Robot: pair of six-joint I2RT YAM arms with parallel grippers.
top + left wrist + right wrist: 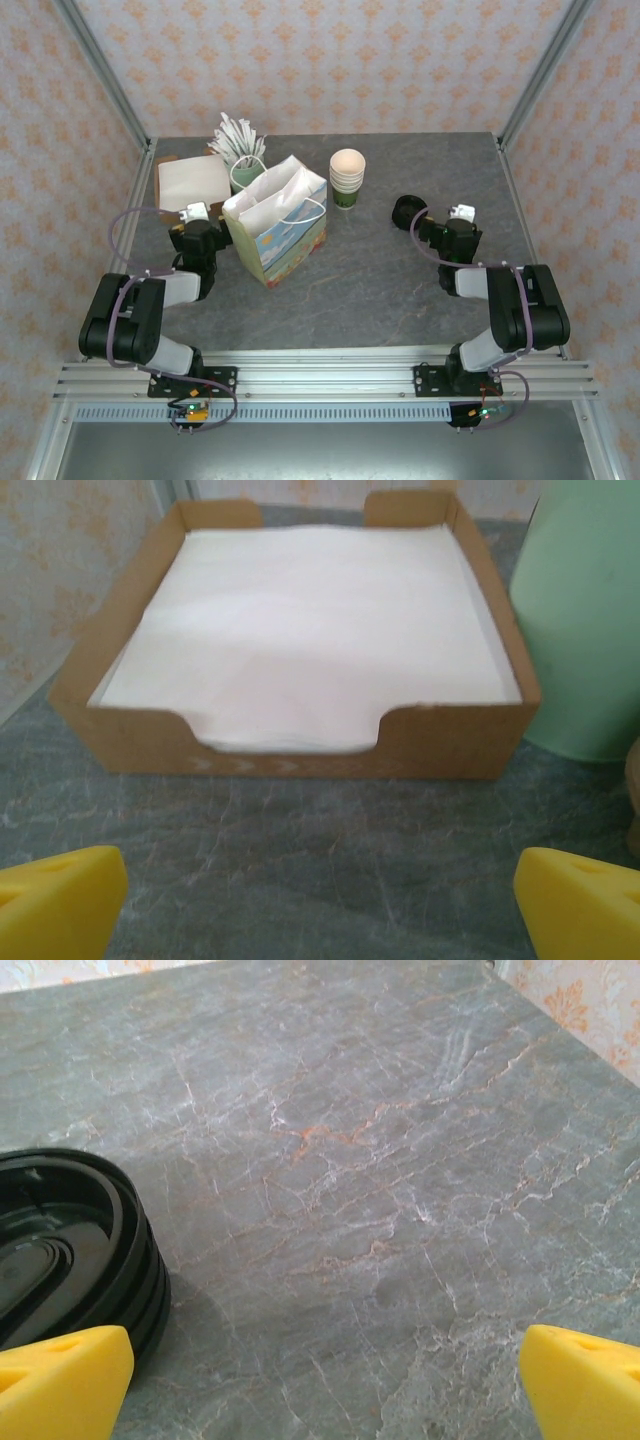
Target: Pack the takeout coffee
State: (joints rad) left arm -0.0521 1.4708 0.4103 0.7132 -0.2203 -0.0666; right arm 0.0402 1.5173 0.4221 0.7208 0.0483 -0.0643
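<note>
The takeout coffee is out of view. A white gift bag (277, 222) with a printed front stands open at centre left of the table. My left gripper (194, 214) sits just left of the bag and is open; its yellow fingertips (60, 900) stand wide apart over bare table, facing a cardboard box (290, 760) of white napkins. On the right side of the table my right gripper (452, 218) is open too, nothing between its fingertips (580, 1385). A pile of black lids (70, 1250) lies just to its left.
A stack of lidless cream-and-green cups (347, 176) stands behind the bag's right side. A pale green holder (585, 620) with white sachets (238, 138) sits right of the napkin box (193, 183). Frame posts and patterned walls close in the table.
</note>
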